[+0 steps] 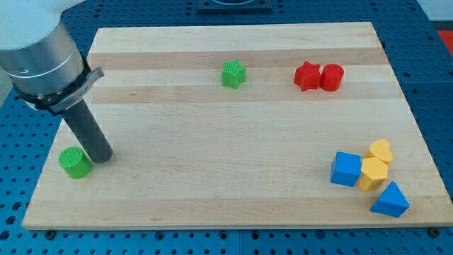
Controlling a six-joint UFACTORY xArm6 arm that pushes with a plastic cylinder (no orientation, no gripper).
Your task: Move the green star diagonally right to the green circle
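My tip (102, 157) rests at the lower left of the frame, just beside the green circle (74, 162); I have no jaws, only the rod; the green star (233, 74) sits top centre, well apart; red star (307, 76) and red cylinder (331, 76) touch at upper right; blue cube (346, 169), yellow blocks (375, 167) and blue triangle (390, 200) cluster lower right.

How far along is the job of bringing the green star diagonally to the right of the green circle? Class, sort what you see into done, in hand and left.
Done: nothing shows yet; the green star sits near the view's top, far from the green circle at lower left. In hand: my tip rests just right of the circle, nowhere near the star. Left: reach the star and push it across the board to the circle.
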